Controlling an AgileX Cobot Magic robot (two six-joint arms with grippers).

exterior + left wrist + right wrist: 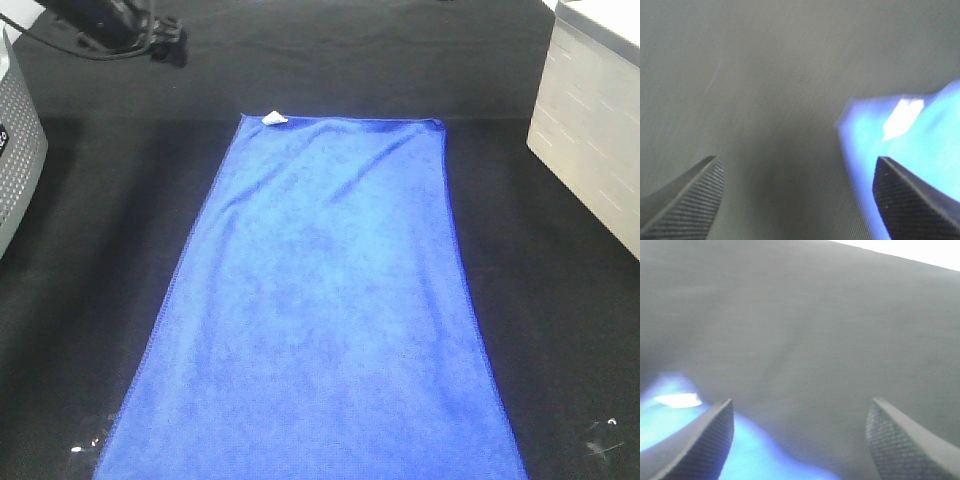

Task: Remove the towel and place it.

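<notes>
The towel (320, 320) lies flat and lengthwise on the black cloth (90, 300) that covers the table, its near end running out of the overhead view. White specks (85, 442) dot the cloth beside its near corners. At the far edge a small white tag (273, 118) sits on the left corner. A grey perforated bin (15, 150) stands at the far left, a pale box (590, 130) at the right, and dark arm hardware (120, 25) with a cable sits top left. The left gripper (797, 200) is spread wide over the cloth, beyond the towel's tagged corner. The right gripper (800, 440) is likewise spread, beyond the towel's far edge.
</notes>
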